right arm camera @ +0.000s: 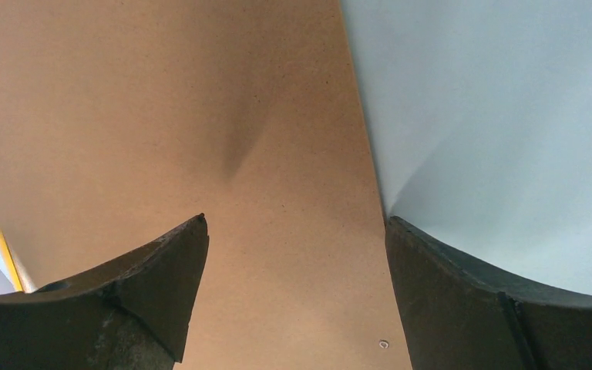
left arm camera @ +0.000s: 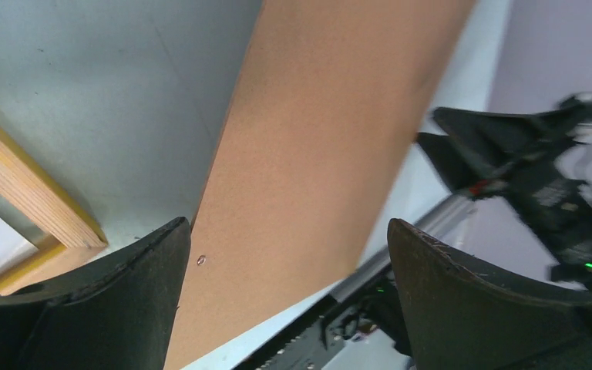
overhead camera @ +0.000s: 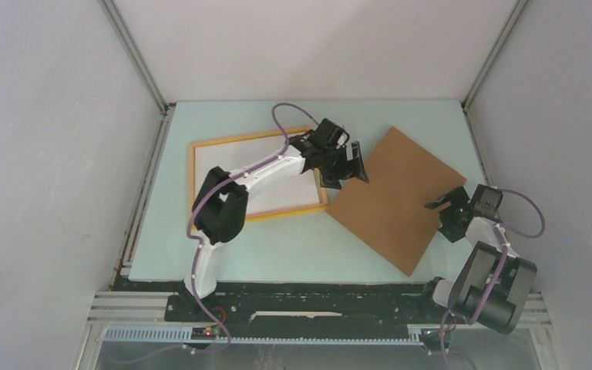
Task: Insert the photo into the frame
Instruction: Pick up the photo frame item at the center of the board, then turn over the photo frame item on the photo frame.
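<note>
Your left hand [left arm camera: 288, 227] and right hand [right arm camera: 297, 223] are both released, over opposite edges of the brown board [overhead camera: 393, 196]; the frame [overhead camera: 247, 137] is beside it.

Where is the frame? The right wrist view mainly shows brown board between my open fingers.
Observer: The frame lies flat on the table, left of the backing board. Their nearest corners meet.
Operator: Is the photo in it?
Observer: Inside the rim there is a plain white sheet. I cannot tell whether that is the photo lying face down.
Operator: And the left gripper?
Observer: The left gripper is open, at the board's left edge just past the frame's right side.
</note>
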